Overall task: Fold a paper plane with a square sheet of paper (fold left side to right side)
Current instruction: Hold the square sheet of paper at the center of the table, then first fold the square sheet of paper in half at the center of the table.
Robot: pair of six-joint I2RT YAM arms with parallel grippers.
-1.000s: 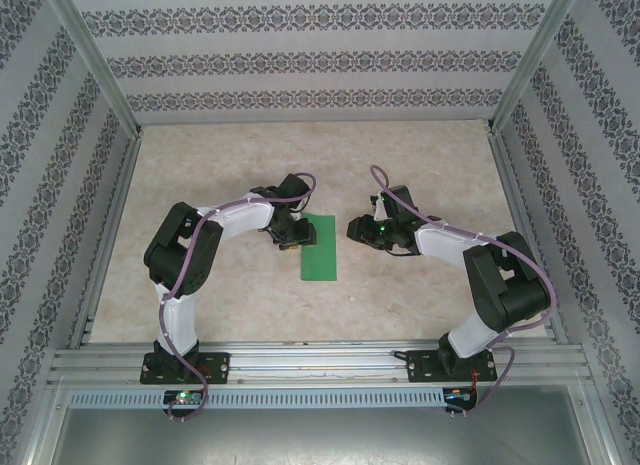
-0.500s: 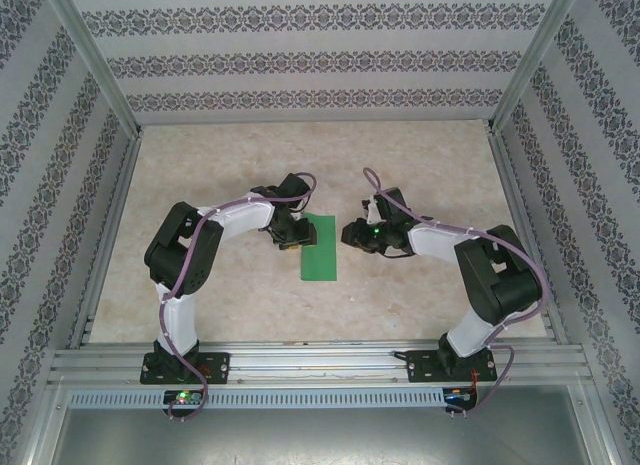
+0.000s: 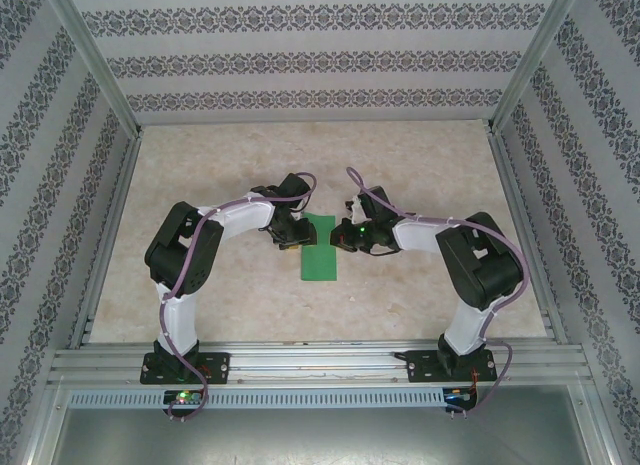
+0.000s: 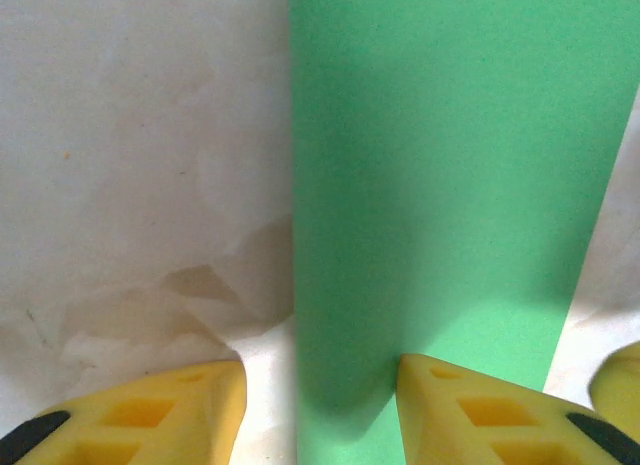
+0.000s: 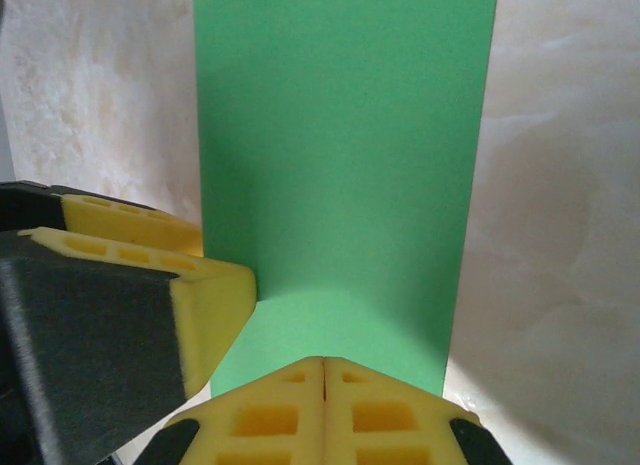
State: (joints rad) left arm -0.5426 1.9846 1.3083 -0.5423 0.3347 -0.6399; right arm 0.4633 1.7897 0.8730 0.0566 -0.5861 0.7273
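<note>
Left gripper (image 3: 288, 237): fingers spread partway and grasping nothing. They straddle the sheet's left long edge, one pad over the bare table (image 4: 120, 185), the other on the green.
Green sheet of paper (image 3: 320, 250): lies flat mid-table as a narrow strip, apparently folded in half, between the two grippers.
Right gripper (image 3: 343, 235): pads clenched together with nothing between them, tip at the sheet's right long edge.
Step, by my judgement: flattening the half-fold.
Doing it well: keep the left pad pinning the layers. Slide the closed right tip along the strip with light downward pressure, so that the layers stay aligned.
</note>
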